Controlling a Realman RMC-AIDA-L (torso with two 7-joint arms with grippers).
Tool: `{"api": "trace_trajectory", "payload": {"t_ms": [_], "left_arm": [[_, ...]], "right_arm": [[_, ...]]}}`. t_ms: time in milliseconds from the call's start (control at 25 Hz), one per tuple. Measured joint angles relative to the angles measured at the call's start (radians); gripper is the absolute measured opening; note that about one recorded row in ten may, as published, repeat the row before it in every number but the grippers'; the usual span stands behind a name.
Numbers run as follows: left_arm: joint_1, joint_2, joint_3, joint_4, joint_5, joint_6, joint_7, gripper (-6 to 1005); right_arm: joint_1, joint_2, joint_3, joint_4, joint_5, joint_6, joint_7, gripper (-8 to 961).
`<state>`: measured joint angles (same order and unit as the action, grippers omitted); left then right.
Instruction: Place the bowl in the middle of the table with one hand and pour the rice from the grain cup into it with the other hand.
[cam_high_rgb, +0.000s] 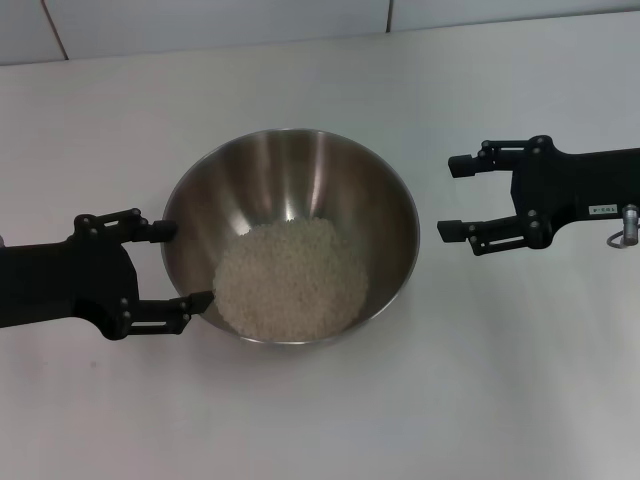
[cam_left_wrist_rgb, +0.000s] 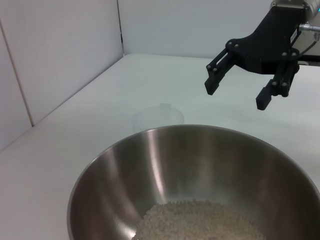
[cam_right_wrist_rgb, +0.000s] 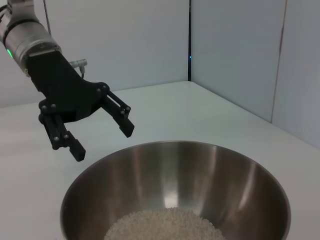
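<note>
The steel bowl (cam_high_rgb: 300, 180) stands in the middle of the white table (cam_high_rgb: 500, 380) with a heap of rice (cam_high_rgb: 290, 280) in its bottom. My left gripper (cam_high_rgb: 185, 265) is open at the bowl's left side, its fingertips close by the rim. My right gripper (cam_high_rgb: 447, 197) is open and empty, a little right of the bowl and apart from it. In the left wrist view the bowl (cam_left_wrist_rgb: 165, 165), the rice (cam_left_wrist_rgb: 200, 220) and the right gripper (cam_left_wrist_rgb: 236, 96) show, with the clear grain cup (cam_left_wrist_rgb: 159, 118) faint on the table beyond the bowl. The cup does not show in the head view.
White walls (cam_high_rgb: 200, 25) close the table at the back. In the right wrist view the bowl (cam_right_wrist_rgb: 200, 170), the rice (cam_right_wrist_rgb: 165, 225) and the left gripper (cam_right_wrist_rgb: 103, 141) show, with wall panels (cam_right_wrist_rgb: 235, 55) behind.
</note>
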<state>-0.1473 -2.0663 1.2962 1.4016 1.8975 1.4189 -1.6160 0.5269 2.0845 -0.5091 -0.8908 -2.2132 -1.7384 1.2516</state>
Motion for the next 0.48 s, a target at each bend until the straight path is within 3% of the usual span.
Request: {"api": "trace_trajectory", "payload": {"t_ms": [480], "left_arm": [[0.0, 0.0, 0.0, 0.007, 0.0, 0.007, -0.003, 859]], "right_arm": [[-0.008, 0.003, -0.006, 0.006, 0.013, -0.001, -0.004, 814]]}}
